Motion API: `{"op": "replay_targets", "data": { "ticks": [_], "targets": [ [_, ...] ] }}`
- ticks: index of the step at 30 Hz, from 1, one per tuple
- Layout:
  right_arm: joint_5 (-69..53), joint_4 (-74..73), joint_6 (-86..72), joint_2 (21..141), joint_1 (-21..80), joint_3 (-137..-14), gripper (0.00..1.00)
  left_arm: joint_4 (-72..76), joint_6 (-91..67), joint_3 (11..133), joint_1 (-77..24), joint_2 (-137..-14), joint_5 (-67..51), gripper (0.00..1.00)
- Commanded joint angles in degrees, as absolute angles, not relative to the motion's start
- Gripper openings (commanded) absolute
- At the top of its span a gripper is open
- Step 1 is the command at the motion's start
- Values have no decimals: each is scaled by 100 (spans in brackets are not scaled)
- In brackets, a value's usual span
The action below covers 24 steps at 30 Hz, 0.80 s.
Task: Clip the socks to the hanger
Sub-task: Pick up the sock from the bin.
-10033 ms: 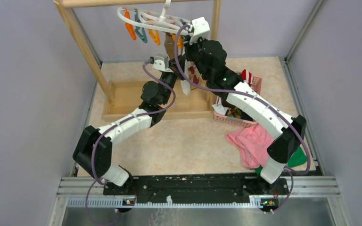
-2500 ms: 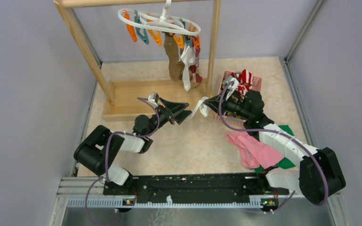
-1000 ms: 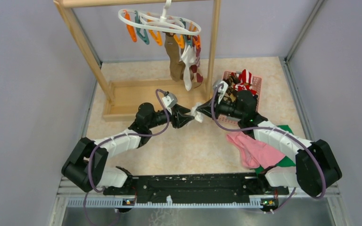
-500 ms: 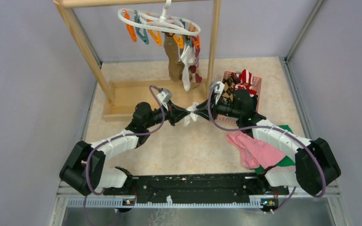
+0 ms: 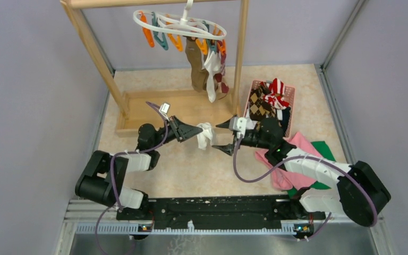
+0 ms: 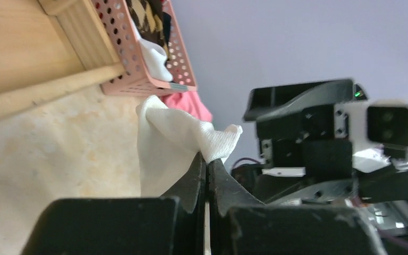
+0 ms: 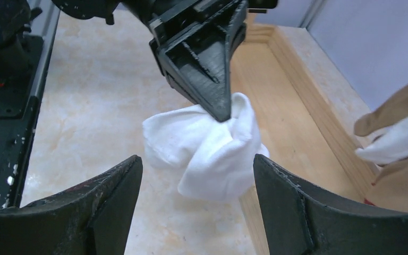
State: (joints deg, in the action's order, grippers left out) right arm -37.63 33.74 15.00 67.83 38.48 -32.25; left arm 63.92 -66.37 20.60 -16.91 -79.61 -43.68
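Pinching a white sock (image 5: 206,136) (image 6: 164,138) (image 7: 207,143) in the left gripper (image 5: 199,129) (image 6: 207,162), jaws pressed tight on a fold, loose cloth drooping below the tips. Facing it with the right gripper (image 5: 222,137) (image 7: 194,159), jaws spread wide, holding nothing (sock just ahead of its tips, apart). Showing the hanger (image 5: 154,21) high and far beyond both grippers, clipped socks (image 5: 195,66) dangling; spare socks (image 5: 260,103) in a basket (image 5: 290,98) behind the right gripper.
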Motion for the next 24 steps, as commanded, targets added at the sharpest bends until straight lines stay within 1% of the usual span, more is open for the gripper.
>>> {"op": "replay_targets", "data": {
  "ticks": [1, 4, 7, 9, 11, 15, 18, 20, 22, 24],
  "targets": [
    [-3145, 3621, 2479, 7298, 4346, -3463, 76, 8401, -8316, 1926, -1678, -8443, -4595, 0],
    [-2457, 3565, 2583, 7579, 4566, -3629, 74, 8960, -8707, 1863, -1679, -8777, -4582, 0],
    [-2181, 3572, 2566, 7701, 4643, -3700, 70, 9452, -8960, 1801, -1679, -9082, -4575, 0],
    [-2144, 3619, 2558, 7720, 4649, -3700, 65, 9727, -9104, 1785, -1674, -9260, -4584, 0],
    [-2167, 3631, 2532, 7737, 4658, -3713, 57, 9949, -9212, 1799, -1677, -9430, -4611, 0],
    [-2296, 3489, 2535, 7745, 4658, -3791, 38, 10266, -9359, 1849, -1679, -9698, -4665, 0],
    [-2264, 3283, 2597, 7739, 4658, -3840, 20, 10274, -9379, 1897, -1679, -9767, -4724, 0],
    [-2226, 3062, 2633, 7691, 4658, -3894, 12, 10274, -9270, 1926, -1679, -9733, -4767, 0],
    [-2191, 2784, 2638, 7616, 4658, -3955, 5, 10272, -9090, 1965, -1659, -9692, -4870, 7],
    [-2189, 2411, 2530, 7513, 4650, -4057, 0, 10232, -8842, 1977, -1605, -9628, -4985, 18]
  ]
}}
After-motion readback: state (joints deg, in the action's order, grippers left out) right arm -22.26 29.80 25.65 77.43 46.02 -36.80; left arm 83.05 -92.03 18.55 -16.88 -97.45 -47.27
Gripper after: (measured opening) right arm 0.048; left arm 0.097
